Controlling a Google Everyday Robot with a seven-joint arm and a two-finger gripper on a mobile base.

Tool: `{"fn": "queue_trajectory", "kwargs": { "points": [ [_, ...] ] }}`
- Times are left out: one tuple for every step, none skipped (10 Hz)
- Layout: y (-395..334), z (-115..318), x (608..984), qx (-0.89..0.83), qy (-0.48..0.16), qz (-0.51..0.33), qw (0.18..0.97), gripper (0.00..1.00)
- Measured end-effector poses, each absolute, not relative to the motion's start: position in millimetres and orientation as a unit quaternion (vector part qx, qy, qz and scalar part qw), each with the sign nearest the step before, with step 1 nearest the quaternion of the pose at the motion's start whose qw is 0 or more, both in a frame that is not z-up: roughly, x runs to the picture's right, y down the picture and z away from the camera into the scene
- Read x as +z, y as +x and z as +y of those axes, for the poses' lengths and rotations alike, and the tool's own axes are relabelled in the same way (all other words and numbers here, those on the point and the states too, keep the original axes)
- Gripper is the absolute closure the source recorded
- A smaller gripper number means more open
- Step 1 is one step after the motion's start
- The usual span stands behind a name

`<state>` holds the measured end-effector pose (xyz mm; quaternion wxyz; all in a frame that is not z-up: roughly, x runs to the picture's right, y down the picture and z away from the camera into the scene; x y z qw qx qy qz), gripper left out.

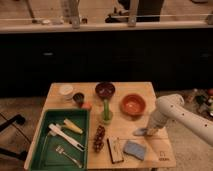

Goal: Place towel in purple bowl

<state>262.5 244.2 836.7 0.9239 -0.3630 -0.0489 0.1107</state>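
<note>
The towel (pixel 140 132) is a small pale grey-blue cloth lying on the wooden table (pixel 150 90), right of centre, below the orange bowl. My gripper (pixel 150 130) is at the end of the white arm, which comes in from the right. It is lowered onto the towel's right edge and hides part of it. The purple bowl (pixel 105 90) stands upright at the back middle of the table, well to the upper left of the gripper, with a dark inside.
An orange bowl (pixel 133 105) sits between the towel and the purple bowl. A green bottle (pixel 106 113) stands at the centre. A blue flat piece (pixel 133 149), a dark block (pixel 116 150), a green tray (pixel 45 150) of utensils, a white cup (pixel 66 91) and a dark cup (pixel 78 98) are also there.
</note>
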Motion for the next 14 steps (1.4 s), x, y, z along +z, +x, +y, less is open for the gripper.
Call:
{"fn": "queue_trajectory", "kwargs": {
  "points": [
    [262.5,241.9,836.5,0.104,-0.359,-0.05,0.926,1.0],
    [259.5,240.0,835.1,0.1,-0.358,-0.053,0.927,1.0],
    [255.6,237.0,833.7,0.095,-0.355,-0.057,0.928,1.0],
    [249.9,233.1,831.8,0.087,-0.353,-0.062,0.93,1.0],
    [246.4,230.6,829.9,0.082,-0.351,-0.064,0.931,1.0],
    [242.7,227.4,827.1,0.075,-0.348,-0.067,0.932,1.0],
    [239.4,224.1,824.7,0.07,-0.346,-0.069,0.933,1.0],
    [236.2,220.8,822.1,0.065,-0.344,-0.07,0.934,1.0],
    [234.3,218.2,819.9,0.061,-0.342,-0.07,0.935,1.0],
    [231.5,214.0,816.0,0.055,-0.338,-0.07,0.937,1.0],
    [229.3,210.6,813.0,0.051,-0.335,-0.07,0.938,1.0],
    [227.7,207.4,809.9,0.048,-0.332,-0.07,0.94,1.0],
    [226.2,203.2,805.6,0.044,-0.327,-0.07,0.941,1.0],
    [225.6,198.9,800.9,0.04,-0.323,-0.069,0.943,1.0]
  ]
}}
